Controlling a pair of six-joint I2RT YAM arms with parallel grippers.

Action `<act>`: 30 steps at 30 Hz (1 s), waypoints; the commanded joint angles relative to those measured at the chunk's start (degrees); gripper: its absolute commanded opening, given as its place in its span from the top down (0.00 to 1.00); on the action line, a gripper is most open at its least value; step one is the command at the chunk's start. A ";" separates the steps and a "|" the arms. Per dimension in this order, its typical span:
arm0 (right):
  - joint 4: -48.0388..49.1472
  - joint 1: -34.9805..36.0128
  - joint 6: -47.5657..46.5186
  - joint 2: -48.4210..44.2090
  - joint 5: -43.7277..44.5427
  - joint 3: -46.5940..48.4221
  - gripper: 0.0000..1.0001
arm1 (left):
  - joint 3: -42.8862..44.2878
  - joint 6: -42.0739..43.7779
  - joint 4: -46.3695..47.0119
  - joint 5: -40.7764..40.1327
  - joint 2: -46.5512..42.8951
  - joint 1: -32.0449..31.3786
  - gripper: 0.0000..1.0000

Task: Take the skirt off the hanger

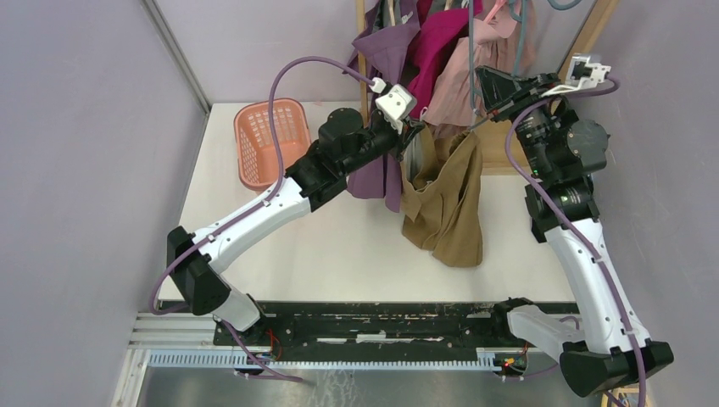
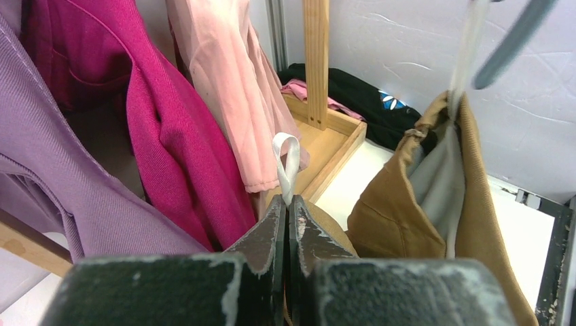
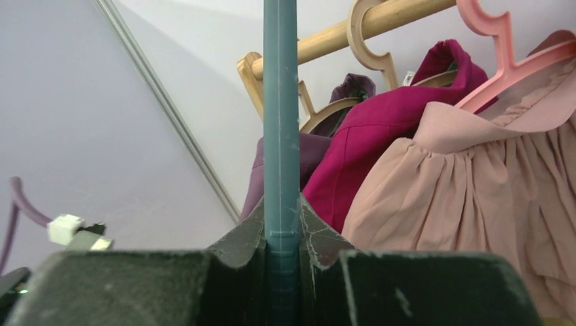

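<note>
**SKIRT ON HANGER: HANDLING PROPERTIES AND VIEW COVERAGE**

**Location.** The tan brown cloth skirt hung at the front of the clothes rack, between the two arms. Its lower part hung down in folds above the white table. Its top was carried by the grey-blue plastic hanger.

**Handling.** Judged from its folds, the skirt was soft, limp and light. It was not fragile, but it would probably sag and trail wherever it was unsupported. The cloth looked matt rather than slippery. The waistband, being the thickest part, appeared the surest place to take hold. The hanger looked stiff and thin.

**Grippers.** The right gripper was clamped on the hanger's shaft, with a jaw pressed against each side. The left gripper had its jaws together, pinching a white ribbon loop that stood up from the tips. This was apparently the skirt's hanging loop. A ribbon so narrow and smooth could slide out under a pull.

**View coverage.**
- The top view alone showed the whole skirt, both arms and the orange plastic basket. Neither pair of jaws was legible there.
- The left wrist view alone showed the pinch on the loop and the skirt's open waist with its pale lining.
- The right wrist view alone showed the grip on the hanger and the wooden rail. The skirt was not in that view.
</note>
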 commanded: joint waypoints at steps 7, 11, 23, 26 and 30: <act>13.40 0.50 -11.81 8.82 -2.94 -2.12 0.99 | 0.97 3.14 -1.44 -3.01 -4.20 -0.13 0.97; 14.76 0.66 -10.35 10.22 -4.14 -1.52 0.99 | 0.59 3.31 -2.28 -3.78 -4.33 -0.11 0.97; 20.57 0.66 -3.57 8.33 -2.04 8.49 0.99 | 0.78 3.09 -2.67 -3.33 -3.34 -0.09 0.97; 25.74 0.67 1.68 9.63 -1.28 10.23 0.99 | 0.81 3.12 -3.29 -3.42 -3.80 -0.11 0.97; 30.53 0.67 10.47 10.75 -1.04 10.98 0.99 | 0.47 3.49 -4.61 -4.43 -4.43 -0.08 0.97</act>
